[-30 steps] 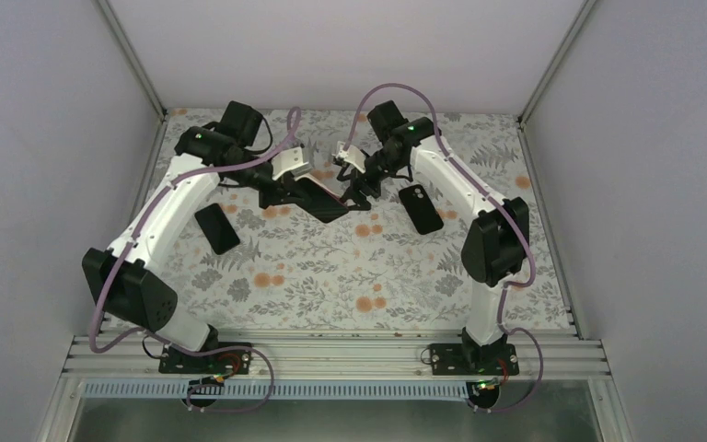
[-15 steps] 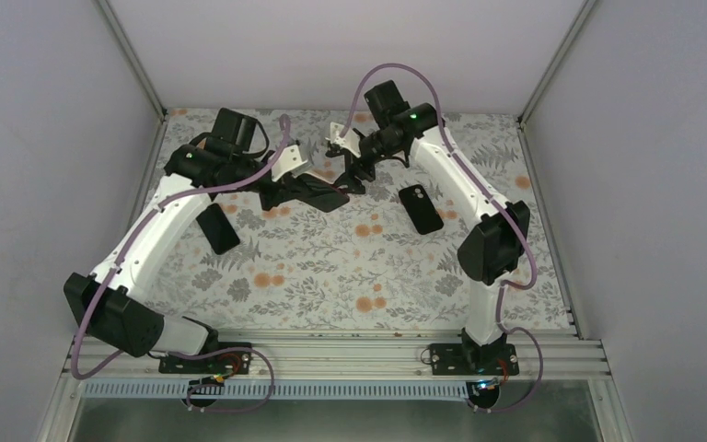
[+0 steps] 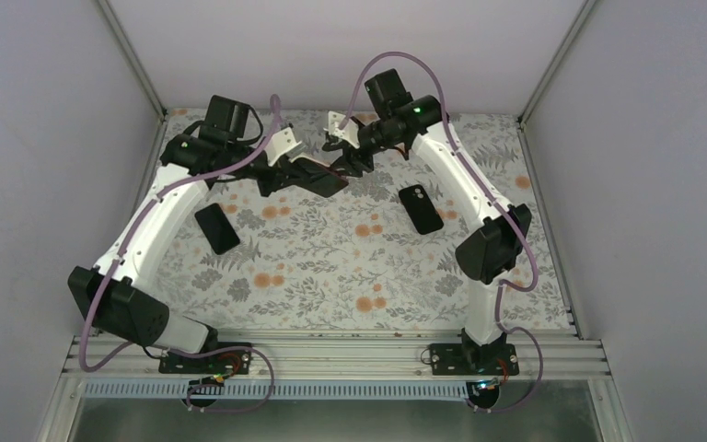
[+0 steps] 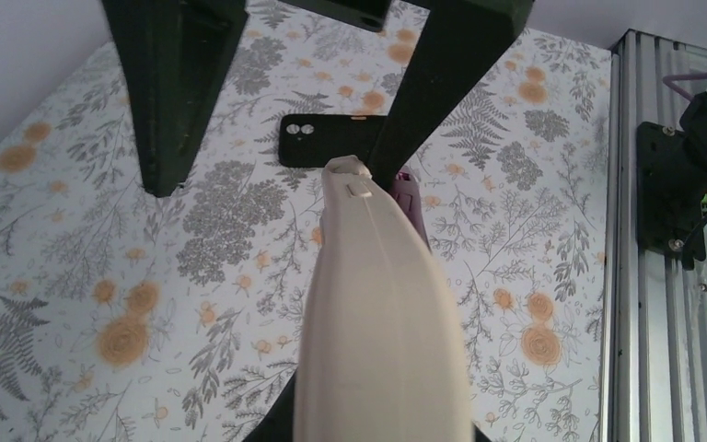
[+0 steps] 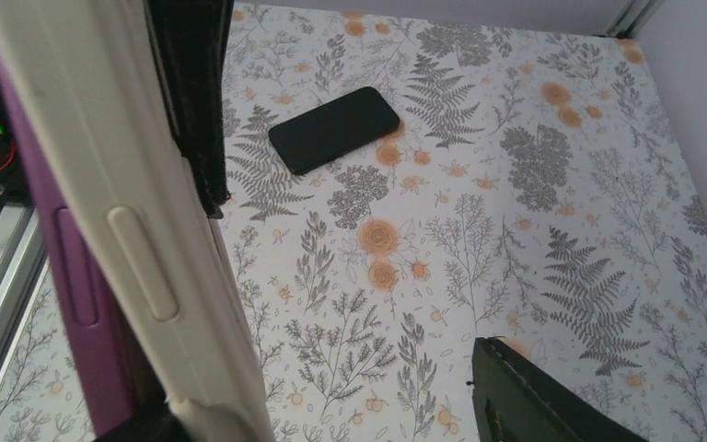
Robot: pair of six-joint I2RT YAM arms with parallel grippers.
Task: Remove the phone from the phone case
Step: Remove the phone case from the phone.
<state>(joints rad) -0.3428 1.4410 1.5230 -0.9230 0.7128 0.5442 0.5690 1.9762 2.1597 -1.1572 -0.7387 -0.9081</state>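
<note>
Worktop [image 3: 350,267]: a floral sheet walled on three sides; both arms reach to its far end.
Arms: over the last second both have swung farther back and drawn closer together.
Cased phone [image 3: 320,177]: in the air between the two grippers, dark face up, clear of the worktop; it has travelled back with the left arm.
Loose handsets: a black slab [image 3: 216,227] left of centre and a dark handset [image 3: 421,208] with camera holes right of centre. Both lie flat, well apart from the work, and block nothing.
Left gripper [image 3: 285,173]: pressed together on the left end of the cased phone.
Right gripper [image 3: 343,163]: spread wide a moment ago, now narrowing. Its jaws stand apart on either side of the cream part at the other end, with nothing pinched yet.
Meaning: the peel has started and is not yet done.
Edge: a cream side [image 5: 143,262] with a moulded button, and a purple strip [image 5: 74,276] beside it; which one is the case I cannot tell.
In the way: probably only the left grip itself, if it clamps case and phone together.
</note>
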